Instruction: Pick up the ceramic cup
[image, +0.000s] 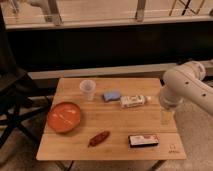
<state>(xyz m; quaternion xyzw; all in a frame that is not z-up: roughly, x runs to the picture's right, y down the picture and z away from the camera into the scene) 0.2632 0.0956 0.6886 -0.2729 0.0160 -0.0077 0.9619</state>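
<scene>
The ceramic cup (87, 89) is small, pale and handleless, and stands upright near the back left of the wooden table (111, 130). The white arm comes in from the right, over the table's right edge. The gripper (166, 118) hangs below the arm's wrist above the right side of the table, well to the right of the cup and apart from it. Nothing shows in the gripper.
An orange bowl (64, 116) sits at the left. A blue sponge (112, 95) and a lying white bottle (134, 101) are right of the cup. A reddish-brown snack (99, 138) and a dark packet (143, 140) lie near the front. A black swivel chair (12, 95) stands left.
</scene>
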